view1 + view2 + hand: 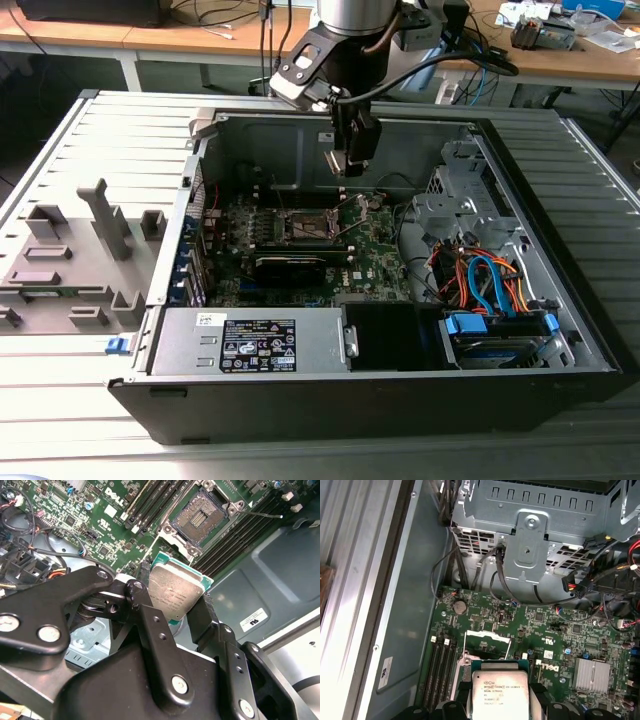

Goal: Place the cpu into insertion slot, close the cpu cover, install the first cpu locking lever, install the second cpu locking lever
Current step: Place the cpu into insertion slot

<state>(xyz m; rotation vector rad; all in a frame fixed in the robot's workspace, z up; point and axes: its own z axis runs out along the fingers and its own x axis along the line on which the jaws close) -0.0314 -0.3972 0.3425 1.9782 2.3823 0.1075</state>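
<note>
- Cpu [177,592], metal top showing, is pinched by its edges between the jaws of the gripper [347,160]. It hangs above the motherboard [370,260], apart from the insertion slot [202,515].
- The insertion slot lies bare, with the cpu cover [487,636] standing raised beside it.
- An open computer case [400,385] holds the motherboard, a power supply [250,340], and blue and orange cables [490,280] toward the exterior view's right.
- The case rests on a ribbed grey desk [60,400].
- Grey fixture blocks [70,260] sit at the exterior view's left.
- Wooden desks [150,30] stand behind.
</note>
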